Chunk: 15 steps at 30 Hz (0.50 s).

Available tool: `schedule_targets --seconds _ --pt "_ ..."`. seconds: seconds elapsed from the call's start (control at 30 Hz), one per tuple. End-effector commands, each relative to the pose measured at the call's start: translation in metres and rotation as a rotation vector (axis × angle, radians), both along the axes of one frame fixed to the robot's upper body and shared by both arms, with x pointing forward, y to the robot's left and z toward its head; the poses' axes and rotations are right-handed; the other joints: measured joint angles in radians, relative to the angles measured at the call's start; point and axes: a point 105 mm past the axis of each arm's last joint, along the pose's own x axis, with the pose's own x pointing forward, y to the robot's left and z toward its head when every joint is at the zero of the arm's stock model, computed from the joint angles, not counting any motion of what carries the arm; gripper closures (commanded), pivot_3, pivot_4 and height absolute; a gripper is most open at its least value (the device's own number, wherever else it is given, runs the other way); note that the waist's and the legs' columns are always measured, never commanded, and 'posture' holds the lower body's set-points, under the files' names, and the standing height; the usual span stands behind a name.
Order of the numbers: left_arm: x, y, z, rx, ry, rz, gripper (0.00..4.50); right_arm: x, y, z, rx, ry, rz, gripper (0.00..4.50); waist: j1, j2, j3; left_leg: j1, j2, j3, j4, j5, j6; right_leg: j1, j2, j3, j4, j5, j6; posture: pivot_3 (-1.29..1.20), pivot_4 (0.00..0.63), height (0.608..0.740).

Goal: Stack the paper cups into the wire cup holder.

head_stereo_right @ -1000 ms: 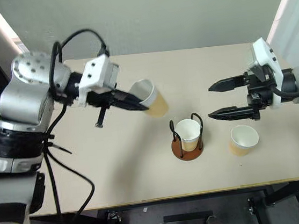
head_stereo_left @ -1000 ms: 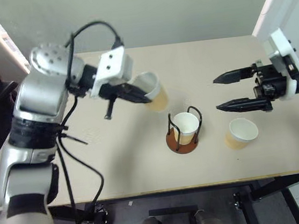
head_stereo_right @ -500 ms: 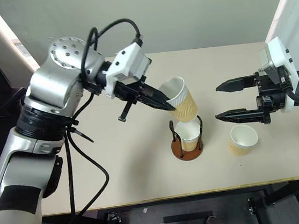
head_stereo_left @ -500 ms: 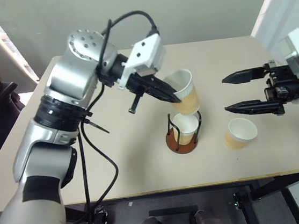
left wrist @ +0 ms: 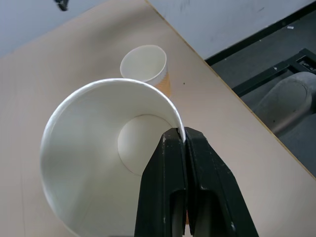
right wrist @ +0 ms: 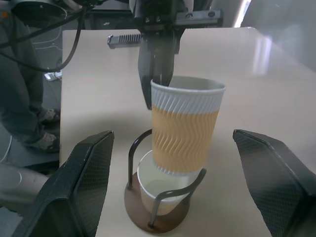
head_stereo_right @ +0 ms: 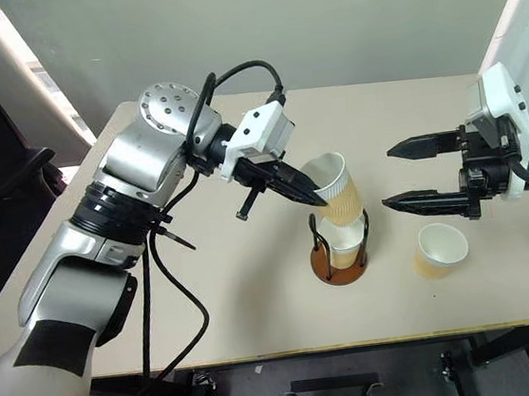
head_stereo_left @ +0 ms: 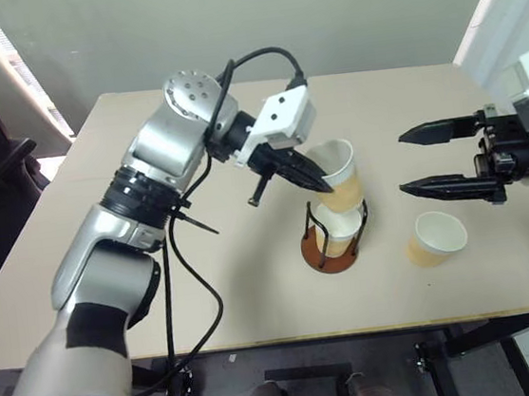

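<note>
- While my left gripper [head_stereo_right: 314,195] pinches the rim of one paper cup [head_stereo_right: 333,186], its two black fingers [left wrist: 173,163] are pressed together on the cup wall, one inside and one outside.
- From the right wrist view I see that held cup's foot dipping into the mouth of the cup in the holder [right wrist: 160,190], between the black wire loops; it leans a little off upright.
- That lower cup sits upright in the wire cup holder [head_stereo_left: 331,249], whose reddish-brown disc rests on the table [head_stereo_left: 208,290], roughly mid-table.
- My right gripper [head_stereo_left: 443,155] hangs above the table on the right, well apart from the holder, fingers spread wide and holding nothing.
- Just below it the third cup [head_stereo_left: 437,237] stands upright on the table, mouth up, near the holder but not touching it.
- I can see a person's legs and shoes [right wrist: 27,103] beside the table's far end.
</note>
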Motion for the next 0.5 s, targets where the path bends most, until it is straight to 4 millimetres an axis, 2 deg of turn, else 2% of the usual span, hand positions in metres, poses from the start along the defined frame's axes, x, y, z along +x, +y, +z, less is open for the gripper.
schedule_targets --seconds 0.03,0.27,0.5 --pt "-0.007 -0.002 0.006 0.038 -0.050 -0.061 4.47 -0.007 0.000 0.011 -0.011 -0.061 0.001 0.49 0.000 0.000 0.000 0.000 0.000 0.000 0.001 0.000 0.000 0.000 0.000 0.000 0.000 0.000 0.001 0.00 0.150 0.740" --pt "0.001 -0.001 -0.011 0.105 -0.098 -0.063 4.47 -0.009 -0.001 0.010 -0.011 -0.063 -0.007 0.49 0.002 0.000 0.000 0.000 0.000 0.000 0.003 -0.004 0.006 0.001 0.000 0.001 0.000 0.001 0.002 0.00 0.150 0.740" --pt "0.004 -0.012 -0.017 0.101 -0.114 -0.078 4.47 -0.011 -0.002 0.009 -0.015 -0.058 -0.012 0.49 0.004 0.000 0.000 0.000 -0.001 0.001 0.003 -0.004 0.006 0.001 -0.001 0.001 0.000 0.002 0.003 0.00 0.150 0.740"
